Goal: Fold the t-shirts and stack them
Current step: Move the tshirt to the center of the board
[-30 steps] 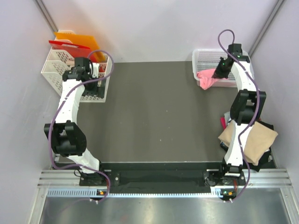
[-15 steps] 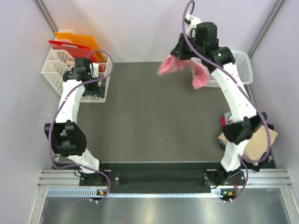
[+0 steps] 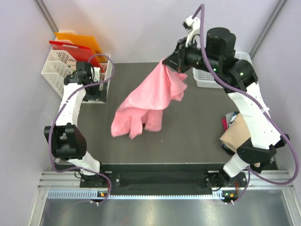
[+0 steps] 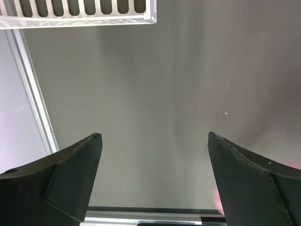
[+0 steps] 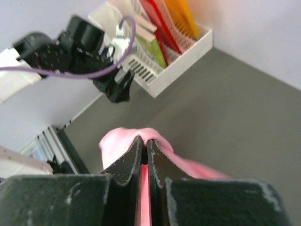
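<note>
My right gripper (image 3: pixel 165 61) is shut on the salmon-pink t-shirt (image 3: pixel 146 101) and holds it high over the middle of the table; the shirt hangs unfolded down and to the left. In the right wrist view the fingers (image 5: pixel 128 162) pinch a fold of the pink shirt (image 5: pixel 123 139). A folded tan-beige t-shirt (image 3: pixel 251 141) lies at the right table edge on dark and red cloth (image 3: pixel 226 123), partly hidden by the right arm. My left gripper (image 3: pixel 98 89) is open and empty at the back left; its wrist view shows mostly bare dark table (image 4: pixel 155 108).
A white mesh basket (image 3: pixel 211 75) stands at the back right behind the right arm. A white rack (image 3: pixel 56 70) with orange and red folders stands at the back left, next to the left gripper; its edge shows in the left wrist view (image 4: pixel 80 14).
My right gripper lifted the pink t-shirt out of the white basket and swung it left over the table; the shirt has unfurled and now hangs open. The left arm barely moved.
</note>
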Controlling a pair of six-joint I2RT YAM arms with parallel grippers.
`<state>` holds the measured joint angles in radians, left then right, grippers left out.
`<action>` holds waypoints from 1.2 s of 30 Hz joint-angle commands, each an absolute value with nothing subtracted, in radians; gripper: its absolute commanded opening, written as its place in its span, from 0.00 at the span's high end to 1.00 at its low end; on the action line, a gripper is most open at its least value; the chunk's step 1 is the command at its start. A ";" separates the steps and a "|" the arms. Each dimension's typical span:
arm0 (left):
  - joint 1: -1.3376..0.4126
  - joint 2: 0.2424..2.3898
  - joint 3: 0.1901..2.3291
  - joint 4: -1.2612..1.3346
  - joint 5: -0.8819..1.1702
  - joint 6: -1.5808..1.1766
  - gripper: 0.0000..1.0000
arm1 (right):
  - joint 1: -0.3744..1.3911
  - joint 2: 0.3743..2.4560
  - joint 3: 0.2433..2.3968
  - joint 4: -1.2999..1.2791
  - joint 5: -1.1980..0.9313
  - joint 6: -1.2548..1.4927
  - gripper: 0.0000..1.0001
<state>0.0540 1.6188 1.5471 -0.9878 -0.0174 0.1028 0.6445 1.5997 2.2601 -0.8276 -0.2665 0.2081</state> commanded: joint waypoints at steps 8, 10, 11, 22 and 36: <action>0.060 1.494 1.531 -0.976 0.048 0.109 0.02 | 0.675 1.566 1.872 -0.825 -0.190 0.236 1.00; 0.060 1.473 1.522 -0.979 0.067 0.118 0.03 | 0.666 1.618 1.823 -0.776 -0.181 0.236 1.00; 0.060 1.467 1.522 -0.985 0.077 0.126 0.03 | 0.661 1.643 1.821 -0.758 -0.181 0.236 1.00; -0.026 1.420 1.558 -1.081 0.235 0.241 0.09 | 0.560 2.218 2.430 -0.678 -0.248 0.343 1.00; -0.321 1.612 1.512 -0.927 0.020 0.204 0.10 | 0.538 1.828 1.733 -0.802 -0.003 0.278 0.00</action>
<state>-0.3290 1.5169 1.5227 -1.0294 0.0795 0.2398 0.5064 2.1365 1.9297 -0.7464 -0.1703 0.3538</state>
